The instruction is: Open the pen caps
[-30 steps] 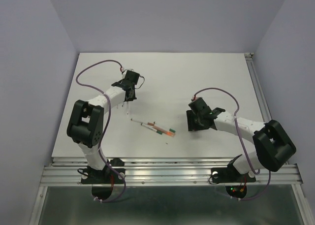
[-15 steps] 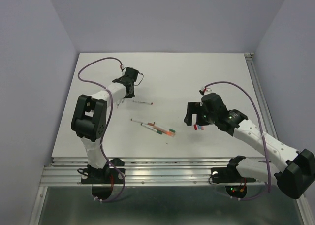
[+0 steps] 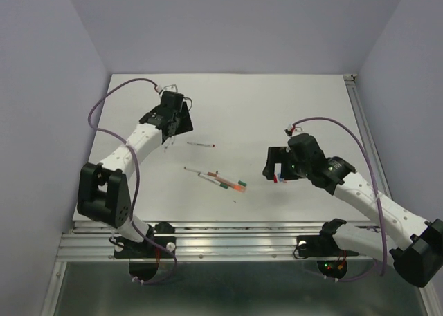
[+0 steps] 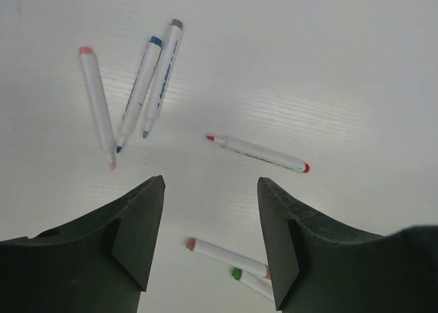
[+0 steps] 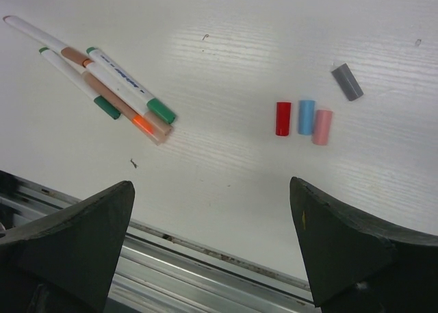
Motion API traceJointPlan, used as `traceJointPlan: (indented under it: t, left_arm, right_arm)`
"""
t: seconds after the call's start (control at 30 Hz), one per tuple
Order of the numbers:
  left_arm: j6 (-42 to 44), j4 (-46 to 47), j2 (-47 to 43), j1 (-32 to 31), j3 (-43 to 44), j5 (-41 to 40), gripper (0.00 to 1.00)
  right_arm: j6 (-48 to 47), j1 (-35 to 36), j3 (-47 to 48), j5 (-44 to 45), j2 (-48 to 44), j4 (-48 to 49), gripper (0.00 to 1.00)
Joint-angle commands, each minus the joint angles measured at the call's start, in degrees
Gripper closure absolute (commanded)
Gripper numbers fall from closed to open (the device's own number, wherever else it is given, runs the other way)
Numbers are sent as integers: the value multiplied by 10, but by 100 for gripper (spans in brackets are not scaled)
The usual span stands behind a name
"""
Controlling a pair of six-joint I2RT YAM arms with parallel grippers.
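Now, pen caps (image 5: 306, 117): four lie off their pens on the table (image 5: 239, 25), right under the right claw. The red cap (image 5: 283, 118), blue cap (image 5: 306, 111) and pink cap (image 5: 321, 127) sit side by side, with the grey cap (image 5: 347, 81) just beyond them.
Capped pens (image 5: 126, 82): a bundle of five, as far as I can tell, touching and partly crossing. Their green and orange caps are on, and the bundle lies between the two arms.
Bare pens (image 4: 137, 94): three are fanned together and a red pen (image 4: 256, 153) lies apart, all ahead of the left claw.
Right claw (image 5: 211, 186): spread wide, holding nothing.
Left claw (image 4: 211, 183): fingers parted, nothing between them.
Risk, bundle: the pens lie so close that a closing claw would likely catch two at once or pinch a barrel and a neighbour's cap together. Lying flat, they also leave little room for a finger to get under without scraping the table.
Risk, loose caps: they are round and light, so a brush from a descending finger could roll them toward the rail (image 5: 205, 255) at the near edge.
Risk, bare tips: a low sweep by the left claw could drag the exposed tips and mark the table.
Risk, arms: both must work the same middle patch, so one could knock the other.
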Motion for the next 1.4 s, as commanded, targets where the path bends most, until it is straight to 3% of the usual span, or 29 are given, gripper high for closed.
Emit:
traceJointPlan:
  t: [0.0, 0.03, 0.23, 0.43, 0.6, 1.37]
  left_arm:
    - [-161, -104, -72, -8, -35, 7, 31]
    - [-222, -124, -79, -9, -54, -8, 28]
    - [-382, -145, -132, -69, -157, 27, 27]
    - [-467, -147, -146, -181, -164, 27, 23]
    - [-536, -142, -107, -227, -169, 22, 20]
    - [-589, -184, 16, -229, -125, -39, 24]
  right_arm:
    - [13, 0, 19, 14, -20, -11, 0]
    - [16, 0, 15, 16, -24, -11, 0]
    - [26, 0, -1, 21, -35, -11, 0]
    - [29, 0, -17, 35, -56, -21, 0]
    - [32, 0, -28, 42, -73, -31, 0]
    - [21, 0, -38, 54, -106, -49, 0]
